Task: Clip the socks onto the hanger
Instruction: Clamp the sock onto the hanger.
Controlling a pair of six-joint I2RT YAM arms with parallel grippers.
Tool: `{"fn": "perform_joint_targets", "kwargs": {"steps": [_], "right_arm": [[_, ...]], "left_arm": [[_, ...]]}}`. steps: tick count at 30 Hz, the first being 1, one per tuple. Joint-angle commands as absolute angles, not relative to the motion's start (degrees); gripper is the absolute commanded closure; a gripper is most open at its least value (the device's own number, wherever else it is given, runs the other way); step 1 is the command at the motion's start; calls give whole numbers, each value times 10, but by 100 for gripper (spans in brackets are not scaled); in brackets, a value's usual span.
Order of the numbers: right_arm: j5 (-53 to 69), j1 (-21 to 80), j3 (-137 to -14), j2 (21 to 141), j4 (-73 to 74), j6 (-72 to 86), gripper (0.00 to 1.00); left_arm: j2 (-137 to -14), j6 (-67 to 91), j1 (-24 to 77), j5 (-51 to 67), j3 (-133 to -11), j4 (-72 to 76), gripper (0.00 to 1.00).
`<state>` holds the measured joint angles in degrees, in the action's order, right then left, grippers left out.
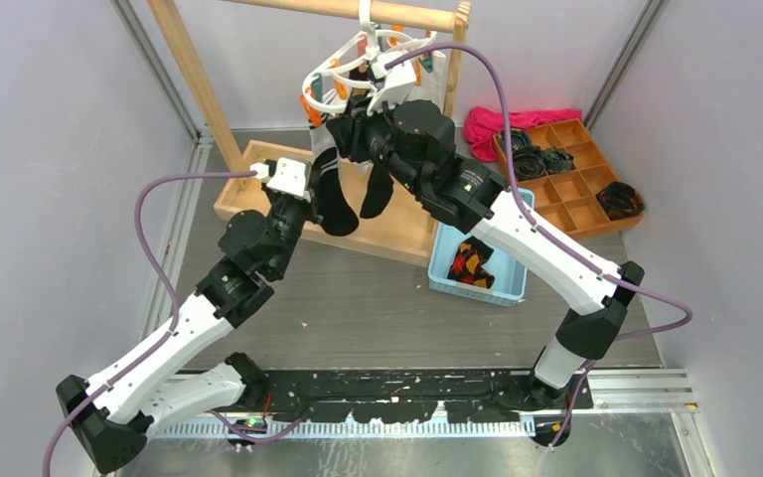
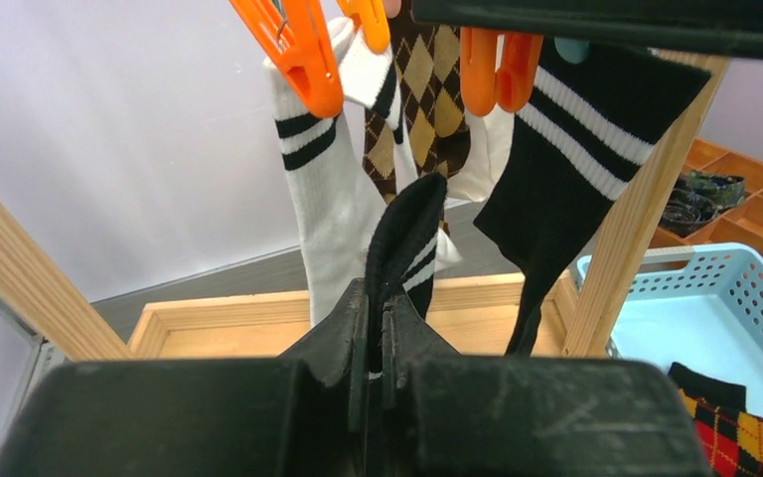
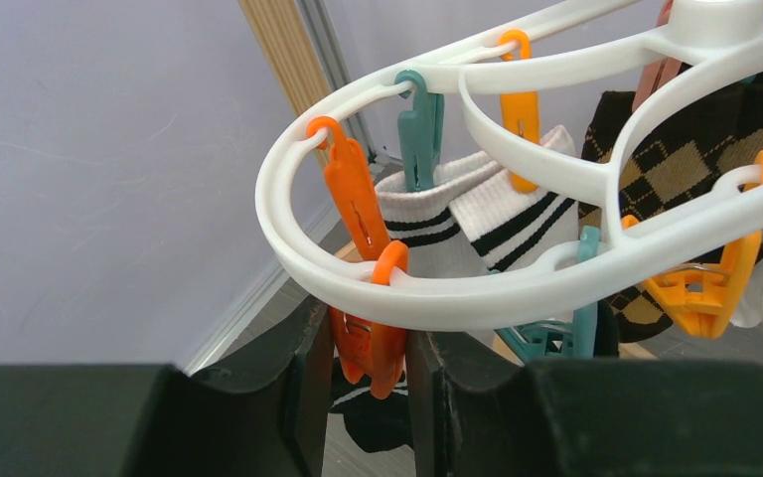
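Note:
The white oval hanger point(image 3: 288, 204) hangs from the wooden rack by its hook point(image 1: 365, 15). My right gripper point(image 3: 368, 338) is shut on one orange clip point(image 3: 376, 348) at the ring's near edge. My left gripper point(image 2: 385, 298) is below it, shut on the striped cuff of a black sock point(image 2: 402, 234), which it holds upright just beneath the clips. In the top view that sock point(image 1: 334, 204) dangles beside my left gripper point(image 1: 316, 171). A second black sock point(image 2: 566, 169) with two white stripes hangs from the hanger to the right.
White striped socks point(image 2: 323, 199) and a brown argyle sock point(image 2: 425, 99) are clipped on the hanger. The wooden rack's post point(image 2: 626, 229) and base point(image 1: 258, 189) are close by. A blue basket point(image 1: 447, 260) holds argyle socks. A compartment tray point(image 1: 581, 184) and pink cloth point(image 1: 507, 124) lie at right.

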<state>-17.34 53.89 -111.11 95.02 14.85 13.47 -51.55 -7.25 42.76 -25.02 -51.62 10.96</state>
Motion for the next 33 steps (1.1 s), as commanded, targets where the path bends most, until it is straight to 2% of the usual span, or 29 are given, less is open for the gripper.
{"fn": "perform_joint_targets", "kwargs": {"steps": [1,33], "right_arm": [[-194,534,-1136,938,127,136,89],[-201,534,-1130,942,122,122,89]], "left_arm": [[-506,-47,431,-239,-555,144,100],[-528,-4,431,-229,-610,70,100]]}}
